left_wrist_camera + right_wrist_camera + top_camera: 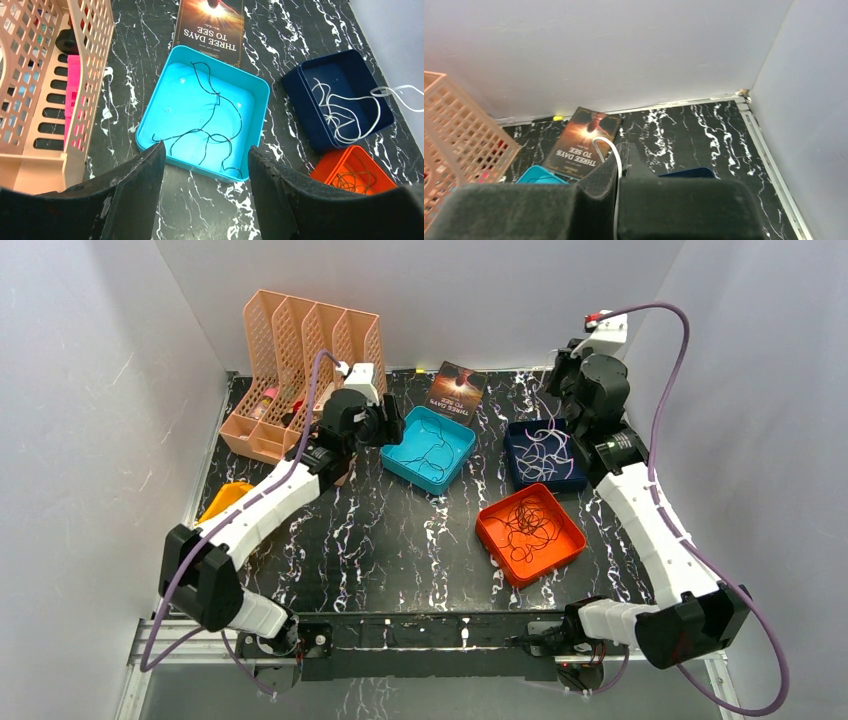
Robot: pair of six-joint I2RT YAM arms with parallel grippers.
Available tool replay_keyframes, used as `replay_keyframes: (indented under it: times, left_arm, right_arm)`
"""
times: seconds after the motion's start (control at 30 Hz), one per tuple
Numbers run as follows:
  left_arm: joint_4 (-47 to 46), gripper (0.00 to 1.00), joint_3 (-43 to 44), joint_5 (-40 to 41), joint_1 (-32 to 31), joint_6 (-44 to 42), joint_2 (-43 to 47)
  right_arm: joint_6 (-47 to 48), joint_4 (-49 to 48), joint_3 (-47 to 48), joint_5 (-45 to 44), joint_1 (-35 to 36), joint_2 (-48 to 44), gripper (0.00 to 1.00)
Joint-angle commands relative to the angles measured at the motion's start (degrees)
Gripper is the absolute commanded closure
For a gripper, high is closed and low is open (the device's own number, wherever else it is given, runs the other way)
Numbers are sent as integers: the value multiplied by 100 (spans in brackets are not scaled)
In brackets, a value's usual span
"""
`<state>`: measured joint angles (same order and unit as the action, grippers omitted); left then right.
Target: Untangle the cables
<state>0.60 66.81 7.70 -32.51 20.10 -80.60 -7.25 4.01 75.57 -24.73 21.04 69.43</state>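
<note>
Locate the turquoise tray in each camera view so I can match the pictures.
Top external: turquoise tray sits centre-back, left of the navy tray.
Left wrist: fills the middle of the frame, thin dark cable inside.
Right wrist: only a corner shows, bottom left.
Shared landmark: the book lies just beyond the tray in all three.

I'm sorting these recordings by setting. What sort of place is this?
Probably a robot lab test cell: plain white walls box in a marbled black tabletop, two arms sit bolted to its near edge, and an orange tray holds tangled cable.
</note>
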Motion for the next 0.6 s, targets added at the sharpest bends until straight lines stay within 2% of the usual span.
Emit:
replay_keyframes:
  times: [0.0, 0.23, 0.57]
  left_arm:
    - [-202, 40, 293, -372, 199, -162, -264]
    - [-394, 39, -104, -424, 281, -333, -252]
    - [-283, 37, -300, -106, 281, -715, -79]
  right_arm:
    - [-163, -746, -149, 418, -527, 93, 100]
    - [-278, -1000, -343, 775, -1094, 378, 100]
    - [-276, -1381, -588, 1118, -1378, 857, 100]
